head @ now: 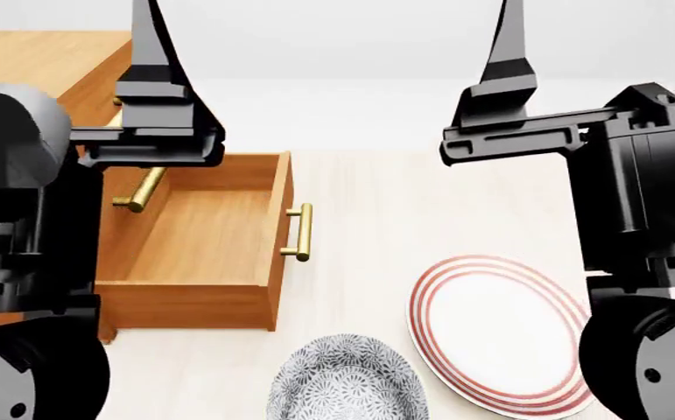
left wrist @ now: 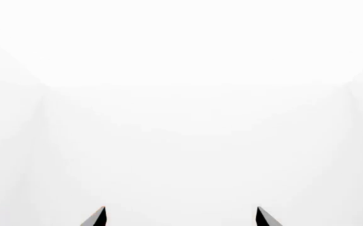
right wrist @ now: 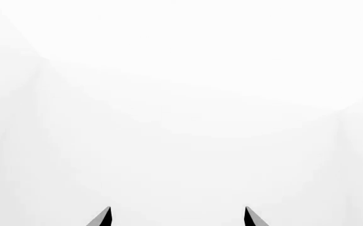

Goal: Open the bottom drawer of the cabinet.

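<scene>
The bottom drawer (head: 197, 241) sticks far out of the cabinet (head: 33, 61), so the job looks done, and both the left gripper (left wrist: 181, 217) and the right gripper (right wrist: 177, 217) point away with fingers apart, holding nothing.

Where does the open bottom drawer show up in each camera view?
Head view: the bottom drawer sits left of centre, pulled out, its brass handle facing the plate.
Left wrist view: not in it.
Right wrist view: not in it.
Shared landmark: none but blank white background; each wrist view shows only its own fingertips.
</scene>
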You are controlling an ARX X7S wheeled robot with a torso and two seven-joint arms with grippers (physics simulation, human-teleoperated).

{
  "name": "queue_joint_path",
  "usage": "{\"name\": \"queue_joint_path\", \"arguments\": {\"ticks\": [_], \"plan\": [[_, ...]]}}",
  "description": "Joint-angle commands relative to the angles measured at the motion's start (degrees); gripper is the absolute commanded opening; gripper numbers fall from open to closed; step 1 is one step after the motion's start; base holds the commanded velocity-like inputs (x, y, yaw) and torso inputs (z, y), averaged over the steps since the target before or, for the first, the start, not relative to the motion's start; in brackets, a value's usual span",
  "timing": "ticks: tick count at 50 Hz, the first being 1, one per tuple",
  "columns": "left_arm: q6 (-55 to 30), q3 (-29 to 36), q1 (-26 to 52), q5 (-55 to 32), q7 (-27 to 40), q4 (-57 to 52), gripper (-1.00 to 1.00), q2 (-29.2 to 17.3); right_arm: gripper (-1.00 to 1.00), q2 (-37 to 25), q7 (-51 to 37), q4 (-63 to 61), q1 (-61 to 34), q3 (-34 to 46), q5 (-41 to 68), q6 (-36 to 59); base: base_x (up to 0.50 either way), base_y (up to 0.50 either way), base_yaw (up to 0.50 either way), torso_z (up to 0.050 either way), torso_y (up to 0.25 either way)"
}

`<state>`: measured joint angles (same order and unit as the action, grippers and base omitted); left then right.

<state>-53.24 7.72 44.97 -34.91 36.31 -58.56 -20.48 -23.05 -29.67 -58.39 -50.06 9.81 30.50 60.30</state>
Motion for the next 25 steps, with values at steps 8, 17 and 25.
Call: {"name": "queue_joint_path", "arguments": {"ticks": [8, 17, 25], "plan": [[-0.87, -0.10, 3.38, -4.59, 3.47, -0.70, 1.00, -1.54, 1.00, -1.39, -2.95, -0.89, -3.52, -0.39, 4.63, 1.07, 0.00, 0.00, 0.00, 0.000, 0.000], [3.54, 1.56, 4.00, -7.25, 7.41, -1.19, 1.00, -4.89, 1.00, -5.25, -7.18, -1.40, -4.71, 2.75, 6.82, -3.47, 0.00, 0.00, 0.00, 0.000, 0.000], [6.25, 3.54, 4.14, -8.24, 9.53, -0.77, 1.00, -6.94, 1.00, -7.42, -9.57, -0.96, -5.00, 4.08, 8.96, -5.84, 0.00, 0.00, 0.00, 0.000, 0.000]]}}
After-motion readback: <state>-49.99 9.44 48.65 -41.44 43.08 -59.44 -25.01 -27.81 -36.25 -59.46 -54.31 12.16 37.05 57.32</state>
